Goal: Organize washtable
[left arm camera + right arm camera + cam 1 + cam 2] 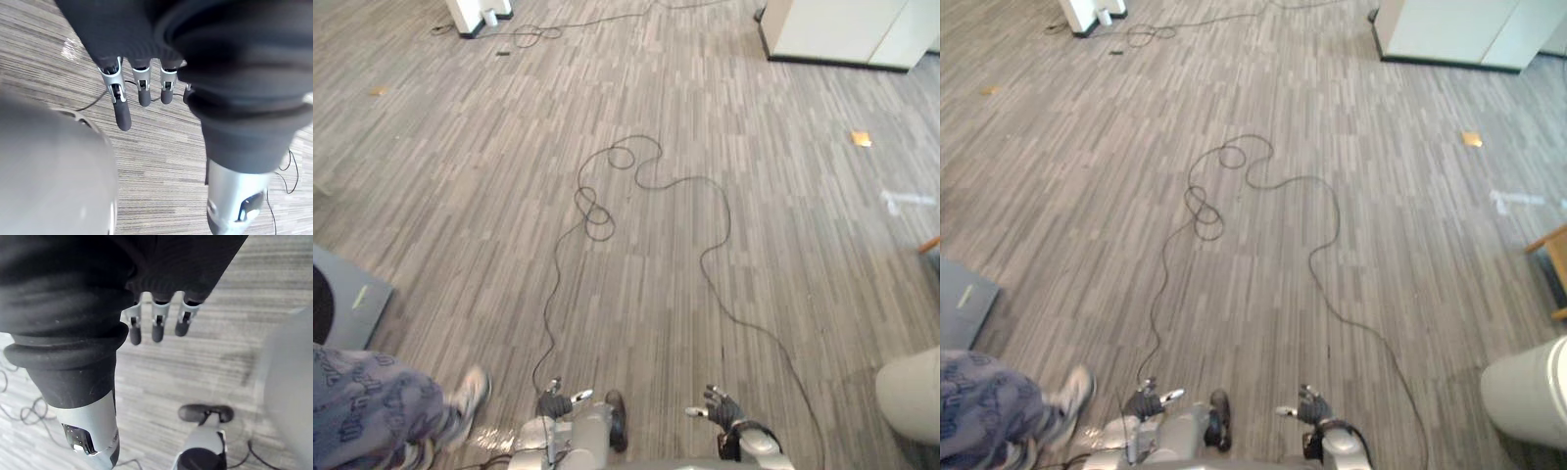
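Looking down on a striped grey floor, well short of any work surface. Holding the left hand low at the near edge, fingers straight and slightly spread, gripping nothing. Carrying the right hand the same way beside it, fingers straight, palm empty. Not managing to place the washtable: cannot tell where it stands or what is lying on it. Standing close to a person's leg and white shoe on the left, with a grey box-like object just beyond them. Noting a white round bin near on the right, a white cabinet far off at the upper right, and a yellow tag lying flat between them. Judging the task as barely begun, most likely at the stage of walking to or searching for the washtable. Guessing, from the task wording alone, at small bathroom things: likely light, some hard and smooth enough to slip, some perhaps breakable. Planning on wrapping fingers and thumb round the middle of any upright bottle or cup, and pinching flat or soft things at an edge. Leaving firmer choices until the things themselves are showing.
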You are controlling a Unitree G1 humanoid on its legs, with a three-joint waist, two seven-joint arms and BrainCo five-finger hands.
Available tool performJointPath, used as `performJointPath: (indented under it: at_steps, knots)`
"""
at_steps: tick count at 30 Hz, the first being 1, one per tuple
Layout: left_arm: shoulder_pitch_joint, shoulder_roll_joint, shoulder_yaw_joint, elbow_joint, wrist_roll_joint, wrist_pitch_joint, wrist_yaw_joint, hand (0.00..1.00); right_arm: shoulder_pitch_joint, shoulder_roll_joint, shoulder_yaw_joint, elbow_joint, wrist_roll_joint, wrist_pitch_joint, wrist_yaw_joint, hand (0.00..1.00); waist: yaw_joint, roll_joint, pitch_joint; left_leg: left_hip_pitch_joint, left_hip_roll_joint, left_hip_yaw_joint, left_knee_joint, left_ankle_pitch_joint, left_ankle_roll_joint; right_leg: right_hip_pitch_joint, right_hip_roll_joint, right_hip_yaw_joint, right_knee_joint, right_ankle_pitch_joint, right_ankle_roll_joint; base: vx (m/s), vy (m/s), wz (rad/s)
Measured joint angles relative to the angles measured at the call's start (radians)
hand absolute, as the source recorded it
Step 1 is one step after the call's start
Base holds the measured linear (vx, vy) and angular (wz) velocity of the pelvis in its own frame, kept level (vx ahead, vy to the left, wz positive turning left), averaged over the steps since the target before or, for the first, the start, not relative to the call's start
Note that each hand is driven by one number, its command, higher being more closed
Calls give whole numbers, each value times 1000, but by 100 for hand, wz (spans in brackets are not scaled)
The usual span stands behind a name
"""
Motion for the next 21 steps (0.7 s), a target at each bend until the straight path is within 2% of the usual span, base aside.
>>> performJointPath:
  at_steps: [1, 2, 3, 5, 6, 7, 8, 9, 10, 11, 12, 13, 14, 15, 16, 17, 18, 20, 21]
  knots:
    - [-1, 1, 0, 4, 0, 6, 0, 0, 4, -3, -2, -10, -4, -2, 3, 0, -4, -2, 0, 26, -6, -7, -1, -15, 2, -28, -7, 1, 75, -3, -9, 617, 126, 31]
    - [-1, -1, -4, 23, -1, 18, 0, 0, 1, -8, -2, -15, -8, -3, 3, 0, -14, 13, 7, 117, -7, -22, -17, -57, 3, -82, -15, -9, 186, -25, -47, 587, 98, 26]
    - [0, -4, -6, 34, -1, 25, 0, 0, 1, -14, -1, -16, -8, -7, 3, 0, -14, 22, 13, 215, -8, -34, -69, -69, 0, -116, -14, -35, 175, -54, -89, 676, 86, 32]
    - [-10, -11, -5, 36, -1, 25, 0, 0, 1, -19, -2, -18, -8, -9, 6, 0, -23, 27, 14, 309, -1, -65, -133, -83, -6, -180, -12, -82, 91, -88, -113, 535, 24, 45]
    - [-13, -19, -7, 47, -1, 24, -1, 0, -5, -25, -3, -22, -7, -12, 16, 0, -40, 28, 14, 352, 8, -94, -172, -94, -18, -244, -7, -113, -23, -87, -112, 425, -21, 58]
    - [-18, -22, -10, 56, -1, 24, -2, 0, -9, -28, -6, -20, -7, -14, 18, 0, -45, 30, 15, 368, 13, -106, -188, -100, -24, -273, -1, -117, -104, -77, -105, 550, -49, 62]
    - [-28, -22, -31, 70, -1, 26, -7, 0, -19, -32, -9, -7, -7, -20, 18, 0, -51, 30, 15, 405, 18, -125, -224, -108, -37, -323, 7, -116, -310, -13, -95, 586, -91, 59]
    - [-27, -21, -41, 80, 0, 26, -12, 0, -31, -37, -22, 9, -4, -16, 21, 0, -64, 28, 16, 446, 20, -151, -260, -116, -52, -339, 12, -112, -514, 85, -92, 608, -117, 61]
    - [-26, -22, -41, 87, 0, 26, -12, 0, -35, -36, -33, 15, -3, -13, 22, 0, -70, 29, 16, 469, 23, -167, -272, -124, -64, -343, 12, -108, -591, 127, -95, 771, -218, 75]
    - [-20, -17, -41, 98, 0, 25, -12, 0, -40, -31, -41, 18, -2, -6, 25, 0, -81, 31, 16, 507, 35, -197, -273, -139, -89, -343, 14, -102, -608, 223, -104, 673, -219, 67]
    - [-11, -16, -40, 104, 0, 26, -12, 0, -43, -31, -42, 20, -4, -5, 25, 0, -89, 37, 13, 516, 48, -220, -255, -143, -95, -338, 18, -105, -577, 270, -123, 825, -296, 86]
    - [-5, -22, -25, 106, 4, 26, -12, 0, -48, -36, -55, 24, -7, -3, 30, 0, -91, 64, 4, 496, 87, -261, -134, -144, -100, -332, 34, -123, -484, 263, -176, 574, -208, 59]
    - [-6, -31, -11, 104, 5, 25, -13, 0, -49, -37, -65, 25, -8, -1, 32, 0, -85, 74, -2, 476, 106, -267, -58, -135, -116, -319, 47, -138, -462, 237, -179, 840, -323, 41]
    - [-3, -45, 41, 97, 12, 27, -13, 0, -51, -49, -66, 17, -7, 1, 31, 0, -82, 107, 10, 382, 140, -262, 188, -57, -186, -280, 79, -153, -430, 178, -197, 686, -247, 2]
    - [-2, -51, 57, 96, 12, 30, -11, 0, -50, -58, -62, 6, -7, 2, 31, 0, -82, 125, 17, 326, 158, -255, 326, 25, -200, -250, 88, -151, -434, 158, -205, 810, -244, -31]
    - [11, -64, 74, 90, 9, 30, -11, 0, -53, -75, -44, -2, -5, 6, 26, 0, -62, 146, 32, 223, 210, -219, 571, 67, -199, -182, 124, -129, -458, 124, -224, 651, -122, -65]
    - [8, -67, 79, 66, 11, 31, -10, 0, -53, -76, -41, 8, -3, 18, 17, 0, -43, 165, 32, 146, 249, -176, 712, 49, -179, -102, 146, -106, -491, 106, -240, 767, -121, -73]
    - [15, -63, 78, 24, 12, 29, -10, 0, -46, -58, -38, 5, 10, 24, 13, 0, -33, 135, 44, 70, 252, -126, 742, 27, -176, 21, 143, -82, -566, 84, -240, 628, -100, -36]
    - [20, -61, 78, 6, 11, 23, -9, 0, -45, -45, -39, 2, 21, 23, 12, 0, -33, 127, 44, 7, 249, -88, 695, 5, -165, 102, 140, -68, -629, 82, -242, 584, -56, -27]
